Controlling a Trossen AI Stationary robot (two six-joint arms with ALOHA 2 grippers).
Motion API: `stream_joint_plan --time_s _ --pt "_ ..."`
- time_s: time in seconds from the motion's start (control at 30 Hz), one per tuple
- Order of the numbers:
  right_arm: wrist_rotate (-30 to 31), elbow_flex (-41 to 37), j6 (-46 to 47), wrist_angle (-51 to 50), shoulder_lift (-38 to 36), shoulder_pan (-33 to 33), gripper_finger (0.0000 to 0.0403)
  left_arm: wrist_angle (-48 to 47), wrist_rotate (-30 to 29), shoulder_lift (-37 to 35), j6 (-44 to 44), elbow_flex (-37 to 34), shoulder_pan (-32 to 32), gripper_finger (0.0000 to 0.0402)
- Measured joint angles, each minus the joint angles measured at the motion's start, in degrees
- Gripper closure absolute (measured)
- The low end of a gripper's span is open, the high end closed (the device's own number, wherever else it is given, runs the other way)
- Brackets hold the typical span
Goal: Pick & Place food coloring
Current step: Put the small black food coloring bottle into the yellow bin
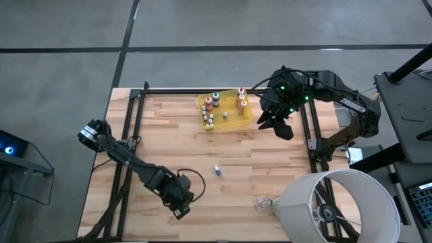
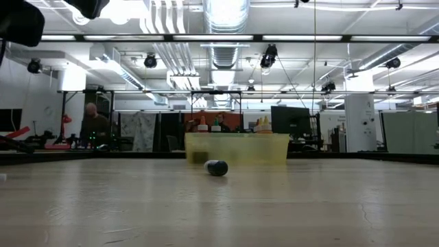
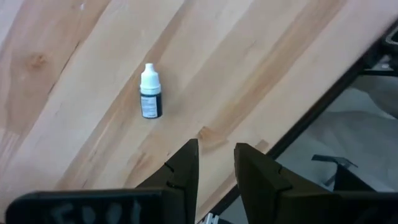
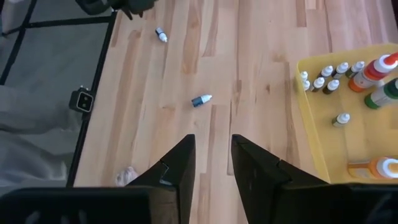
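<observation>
Empty, slightly parted left pincer (image 3: 214, 163) hovers near a fallen white-capped bottle (image 3: 150, 91), cap pointing away from it.

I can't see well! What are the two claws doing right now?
Left claw: open, holding nothing.
Right claw: open, holding nothing.

Yellow tray (image 1: 237, 123) (translucent); white-capped bottle (image 3: 150, 91).

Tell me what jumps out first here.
The translucent yellow tray at the table's far edge, packed with small capped bottles. One lone bottle lies on its side mid-table. A second one lies just ahead of the left gripper, which is low at the near-left.
</observation>
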Motion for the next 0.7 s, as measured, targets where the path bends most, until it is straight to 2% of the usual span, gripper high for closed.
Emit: stream_joint_plan --time_s 0.27,0.57,0.7 --pt "0.0 1.05 1.55 -0.07 -0.69 0.0 0.0296 0.02 0.44 3.4 -1.75 -0.13 -0.31 0.0325" --pt "0.0 1.05 1.75 0.02 -0.78 0.0 0.0302 0.0 1.57 5.63 -1.17 -0.22 -0.71 0.0325" --pt "0.02 1.05 2.38 0.02 -0.69 0.0 0.0302 0.01 1.96 6.03 -0.75 -0.31 -0.71 0.0313"
